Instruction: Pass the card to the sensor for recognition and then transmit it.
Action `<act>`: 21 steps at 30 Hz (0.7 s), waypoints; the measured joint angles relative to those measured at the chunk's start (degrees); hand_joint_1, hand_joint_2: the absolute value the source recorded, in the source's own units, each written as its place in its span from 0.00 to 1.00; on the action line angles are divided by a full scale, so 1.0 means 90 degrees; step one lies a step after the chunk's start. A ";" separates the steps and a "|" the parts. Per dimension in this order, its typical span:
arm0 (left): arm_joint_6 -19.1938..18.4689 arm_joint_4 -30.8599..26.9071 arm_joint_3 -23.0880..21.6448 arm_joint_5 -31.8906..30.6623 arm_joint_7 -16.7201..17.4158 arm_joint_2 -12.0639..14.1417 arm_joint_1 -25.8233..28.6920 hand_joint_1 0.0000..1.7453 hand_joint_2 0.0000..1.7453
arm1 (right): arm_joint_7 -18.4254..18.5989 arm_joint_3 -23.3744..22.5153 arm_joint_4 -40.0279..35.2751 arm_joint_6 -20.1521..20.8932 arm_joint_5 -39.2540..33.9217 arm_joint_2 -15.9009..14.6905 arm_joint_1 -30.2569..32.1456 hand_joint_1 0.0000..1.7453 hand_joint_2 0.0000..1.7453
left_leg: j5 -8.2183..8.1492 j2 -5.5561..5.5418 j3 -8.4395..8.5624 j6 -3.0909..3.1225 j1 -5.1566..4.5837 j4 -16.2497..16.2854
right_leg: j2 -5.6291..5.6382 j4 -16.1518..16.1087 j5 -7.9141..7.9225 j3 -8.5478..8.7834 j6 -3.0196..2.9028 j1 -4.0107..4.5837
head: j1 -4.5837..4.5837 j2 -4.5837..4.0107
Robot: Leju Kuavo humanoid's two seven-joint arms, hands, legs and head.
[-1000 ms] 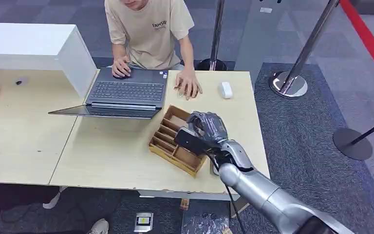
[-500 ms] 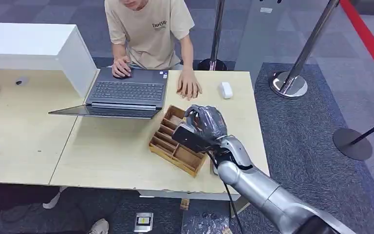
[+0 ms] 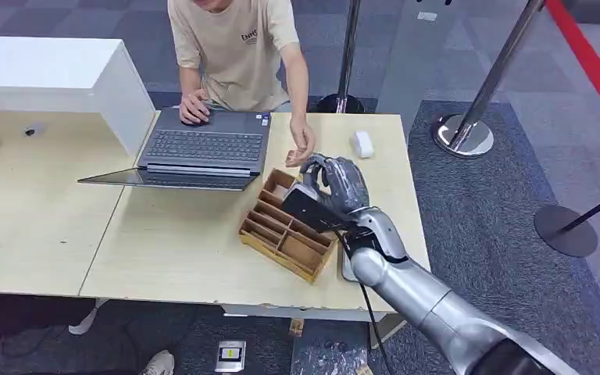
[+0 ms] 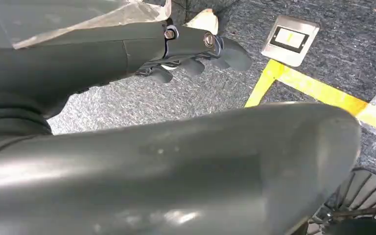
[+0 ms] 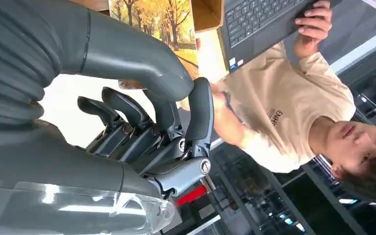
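- Nearest me, my right arm, smooth silver metal, reaches forward over the front edge of the pale wood-grain counter (image 3: 164, 258).
- My right hand (image 3: 336, 187), dark grey, hovers above the far end of a wooden tray (image 3: 281, 234), a shallow box split into slots by thin dividers.
- Its fingers (image 5: 198, 115) are curled, and the tray's outer side, printed with yellow autumn trees, is behind the thick thumb; the wrist view shows this.
- Just beyond it a person's hand (image 3: 303, 148) holds a small brownish card by the tray's far end.
- My left hand (image 4: 196, 54) hangs over speckled grey carpet, near a yellow floor stripe and a square metal floor plate (image 4: 290, 34); its fingers are extended, grasping nothing.
- Further back on the counter lie an open grey laptop (image 3: 203, 144) and a small white rounded device (image 3: 362, 144).
- A person in a beige T-shirt (image 3: 238, 47) sits behind the counter.
- Chrome stanchion posts (image 3: 484, 94) stand on the dark carpet to the right.
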 joint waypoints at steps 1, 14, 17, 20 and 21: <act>0.0000 0.0000 0.0000 0.0000 0.0000 -0.0002 0.0000 0.00 0.00 | 0.0000 -0.0002 0.0000 0.0002 0.0000 0.0000 0.0000 1.00 1.00 | 0.0000 0.0000 0.0000 0.0000 0.0000 0.0000 | 0.0000 0.0000 0.0000 0.0000 0.0000 0.0000 | 0.0000 0.0000; -0.0029 0.0000 0.0000 -0.0114 -0.0012 -0.0012 0.0001 0.00 0.00 | -0.0109 -0.0078 0.0007 0.0275 -0.0527 0.0044 -0.0477 1.00 1.00 | 0.0001 0.0001 -0.0002 0.0000 0.0000 0.0000 | 0.0001 0.0002 0.0001 -0.0001 -0.0001 0.0000 | -0.0002 0.0000; -0.0049 0.0000 0.0000 -0.0158 -0.0029 -0.0031 -0.0003 0.00 0.00 | -0.0146 -0.0151 0.0112 0.0639 -0.0780 0.0088 -0.0958 1.00 1.00 | 0.0002 0.0002 -0.0002 -0.0001 0.0000 0.0000 | 0.0000 0.0002 0.0001 -0.0001 -0.0001 0.0000 | 0.0000 0.0000; -0.0066 0.0000 0.0000 -0.0199 -0.0075 -0.0061 -0.0017 0.00 0.00 | -0.0133 -0.0165 0.0360 0.0855 -0.0826 0.0146 -0.1431 1.00 1.00 | 0.0002 0.0002 -0.0003 -0.0001 0.0000 0.0000 | 0.0000 0.0003 0.0001 -0.0001 -0.0001 0.0000 | 0.0000 0.0000; -0.0070 0.0000 0.0000 -0.0214 -0.0095 -0.0065 -0.0023 0.00 0.00 | -0.0099 -0.0165 0.0459 0.0891 -0.0814 0.0177 -0.1585 1.00 1.00 | 0.0002 0.0001 -0.0003 -0.0001 -0.0001 0.0000 | 0.0000 0.0003 0.0001 -0.0002 0.0000 -0.0001 | 0.0000 0.0000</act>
